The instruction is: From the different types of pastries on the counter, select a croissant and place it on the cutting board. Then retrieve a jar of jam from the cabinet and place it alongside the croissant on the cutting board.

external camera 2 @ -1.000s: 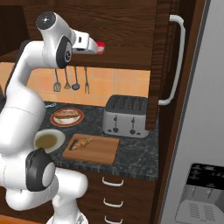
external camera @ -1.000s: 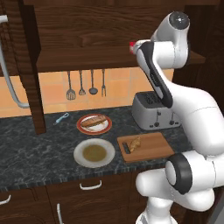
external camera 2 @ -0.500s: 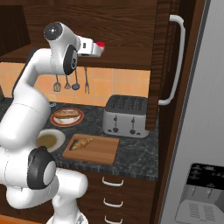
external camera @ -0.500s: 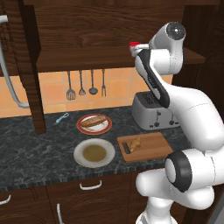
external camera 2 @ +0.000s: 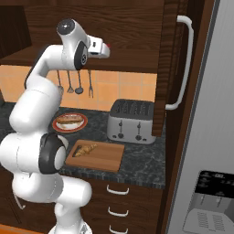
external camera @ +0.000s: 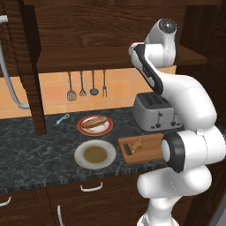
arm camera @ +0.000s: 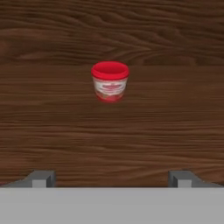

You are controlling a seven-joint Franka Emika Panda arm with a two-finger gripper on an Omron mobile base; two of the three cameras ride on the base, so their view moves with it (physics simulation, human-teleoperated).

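Observation:
The jar of jam (arm camera: 110,81), squat with a red lid and a white label, stands upright on the wooden shelf of the cabinet (external camera: 88,48). My gripper (arm camera: 110,179) is open, level with the jar and a short way in front of it, with nothing between its fingertips (arm camera: 40,178). From the right, the gripper (external camera 2: 105,50) is at the shelf edge with the jar (external camera 2: 108,45) red at its tip. The croissant (external camera: 136,144) lies on the cutting board (external camera: 150,150) on the counter (external camera: 35,150). The longer pastry (external camera: 94,123) rests on a red-rimmed plate.
A silver toaster (external camera: 154,110) stands behind the board, under the shelf. A pale plate (external camera: 94,154) sits left of the board. Utensils (external camera: 82,86) hang on the tiled wall. A tall door with a white handle (external camera 2: 183,64) rises at the right.
The arm's upper joints have shifted a little toward the shelf. The hand stays at the shelf edge, facing the jar. Croissant and board have not moved.

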